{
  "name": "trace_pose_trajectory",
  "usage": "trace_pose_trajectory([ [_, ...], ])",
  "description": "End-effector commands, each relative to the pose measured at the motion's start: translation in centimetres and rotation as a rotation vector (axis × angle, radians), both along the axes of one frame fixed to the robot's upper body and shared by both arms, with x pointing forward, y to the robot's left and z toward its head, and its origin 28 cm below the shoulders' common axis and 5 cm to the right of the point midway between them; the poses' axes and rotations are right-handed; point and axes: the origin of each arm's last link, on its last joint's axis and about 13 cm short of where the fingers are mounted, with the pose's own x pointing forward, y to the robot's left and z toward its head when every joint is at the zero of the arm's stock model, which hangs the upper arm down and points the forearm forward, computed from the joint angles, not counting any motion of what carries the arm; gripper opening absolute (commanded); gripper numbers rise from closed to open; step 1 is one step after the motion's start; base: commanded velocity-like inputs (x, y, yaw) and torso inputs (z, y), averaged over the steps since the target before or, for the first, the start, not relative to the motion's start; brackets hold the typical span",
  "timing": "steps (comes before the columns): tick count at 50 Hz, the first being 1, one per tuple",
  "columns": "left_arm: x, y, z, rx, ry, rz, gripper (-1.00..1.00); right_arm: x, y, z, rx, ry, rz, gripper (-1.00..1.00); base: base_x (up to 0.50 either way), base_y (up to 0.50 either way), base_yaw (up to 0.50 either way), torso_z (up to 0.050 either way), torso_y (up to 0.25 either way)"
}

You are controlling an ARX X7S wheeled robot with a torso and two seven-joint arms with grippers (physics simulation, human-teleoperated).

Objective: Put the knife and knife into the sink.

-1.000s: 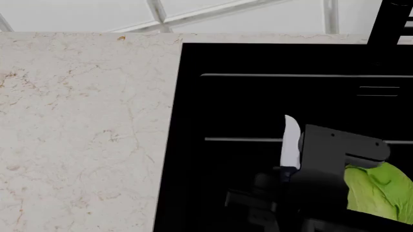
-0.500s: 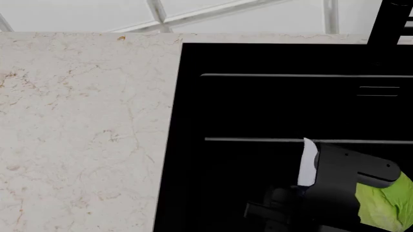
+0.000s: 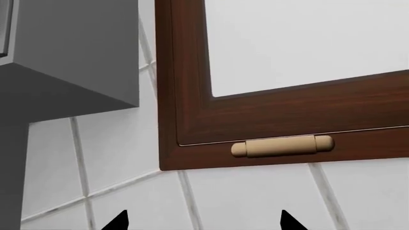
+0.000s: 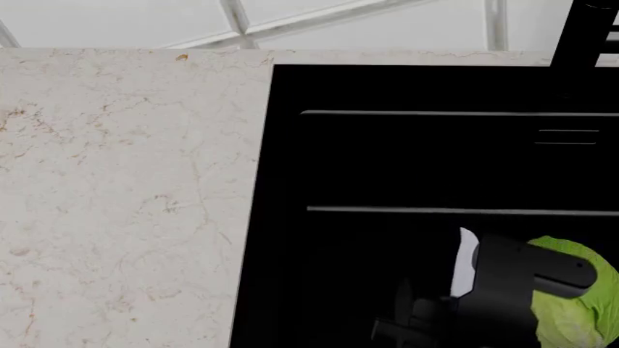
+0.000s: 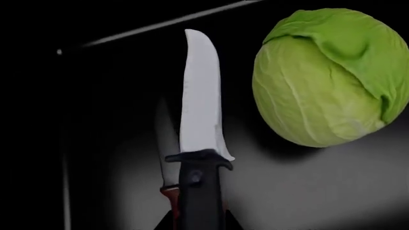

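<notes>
Holding the silver knife by its dark handle, the right hand hangs over the sink, ready to drop it. A red-handled knife already lies below, beside a cabbage. The left hand is spread apart and holds nothing.

Sink: glossy black. Bench: pale veined marble, smooth. Knife: smooth bright metal blade, matt dark handle. Cabbage: waxy veined leaves. Cabinet frame: dark grained wood.

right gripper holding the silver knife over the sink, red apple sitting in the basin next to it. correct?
One thing is off: it is a green cabbage, not a red apple; the right wrist view shows it. The rest holds: the right gripper holds the silver knife over the sink.
</notes>
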Motion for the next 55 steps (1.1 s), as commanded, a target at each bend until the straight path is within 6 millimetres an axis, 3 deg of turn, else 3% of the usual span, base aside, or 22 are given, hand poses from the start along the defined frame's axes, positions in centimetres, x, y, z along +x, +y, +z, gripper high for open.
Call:
trace_pose_trajectory([
  [1,-0.1,0.1,-0.1,-0.001,0.0,0.003,1.0,0.1,0.1,-0.7,-0.014,0.019,0.013,-1.0,0.0,0.0,0.0,0.0,0.0],
  [45,0.0,0.1,-0.2,0.0,0.006,0.008,1.0,0.2,-0.3,-2.8,0.026,0.075,0.016,-1.0,0.0,0.0,0.0,0.0,0.0],
  [46,0.1,0.1,-0.2,0.0,0.006,0.007,1.0,0.2,-0.3,-2.8,0.028,0.073,0.013,1.0,0.0,0.0,0.0,0.0,0.0],
  [55,0.0,-0.1,-0.2,0.0,0.006,0.003,1.0,-0.3,-0.2,-1.7,0.031,0.038,0.038,1.0,0.0,0.0,0.0,0.0,0.0],
])
